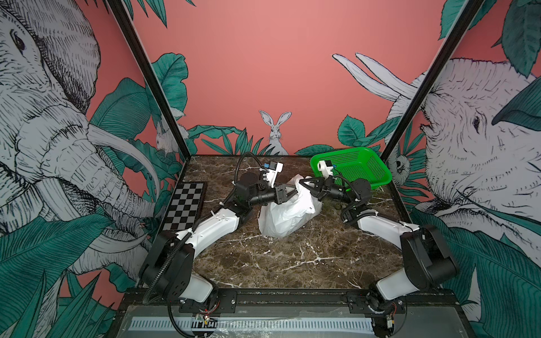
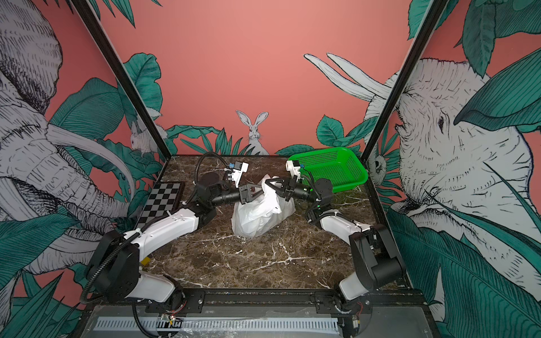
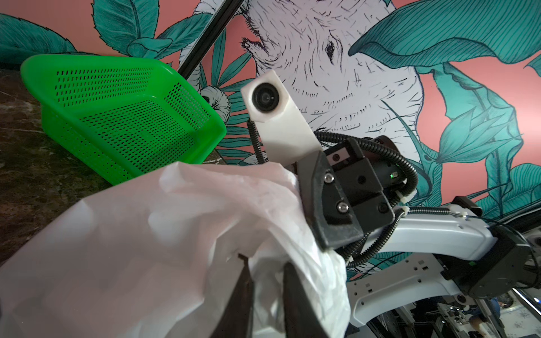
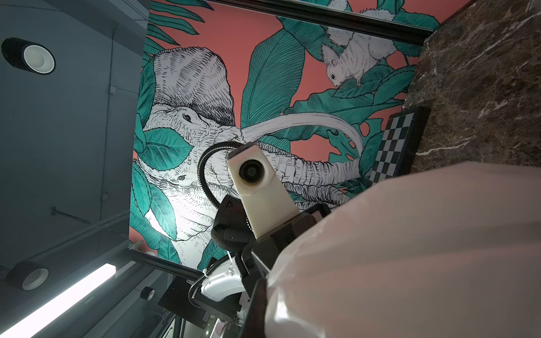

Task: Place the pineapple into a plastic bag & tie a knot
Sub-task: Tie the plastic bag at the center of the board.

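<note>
There is one plastic bag point(image 1: 288, 215) on the marble table point(image 1: 292, 263), sitting in the middle towards the back. It's thin and white, crinkled all over and cloudy enough that darker shading shows through its lower half. The belly is puffed out and spread on the stone. The top is drawn up into a bunched peak, so the long axis stands roughly upright, leaning a little towards the back wall, with the gathered end uppermost.

Two grippers meet at that peak, one from each side. The left gripper point(image 1: 292, 191) comes in level from the left, and in the left wrist view its fingers point(image 3: 295, 298) are pressed nearly together with a fold of white film pinched between them. The right gripper point(image 1: 303, 181) is closed too, its tip right against the highest bit of the bag. From its own wrist camera the film hides the fingertips, so it only looks to be gripping the plastic.

One green mesh basket point(image 1: 360, 166) sits in the far right corner, just behind the right arm. One checkerboard point(image 1: 184, 206) lies along the left edge.
</note>
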